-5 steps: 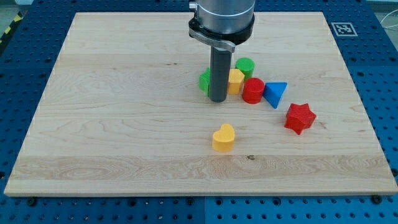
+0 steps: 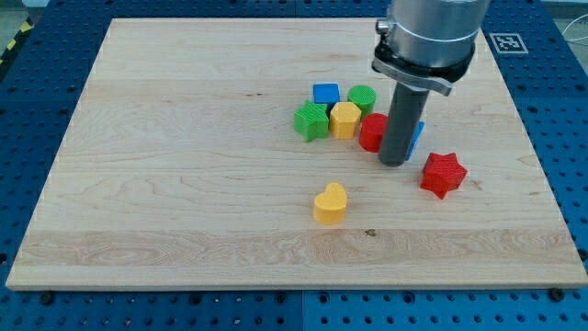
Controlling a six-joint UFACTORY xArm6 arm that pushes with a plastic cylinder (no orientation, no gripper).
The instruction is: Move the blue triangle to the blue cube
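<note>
The blue triangle lies right of centre, mostly hidden behind my rod; only a sliver of its right edge shows. The blue cube sits to its left, at the top of a cluster. My tip rests on the board just in front of the triangle, between the red cylinder and the red star.
A green star-like block, a yellow hexagon and a green cylinder crowd around the blue cube. A yellow heart lies alone toward the view's bottom. The wooden board has edges all round.
My rod has moved to the view's right, from in front of the green and yellow blocks to in front of the blue triangle. The blue cube is now uncovered. No block has shifted.
</note>
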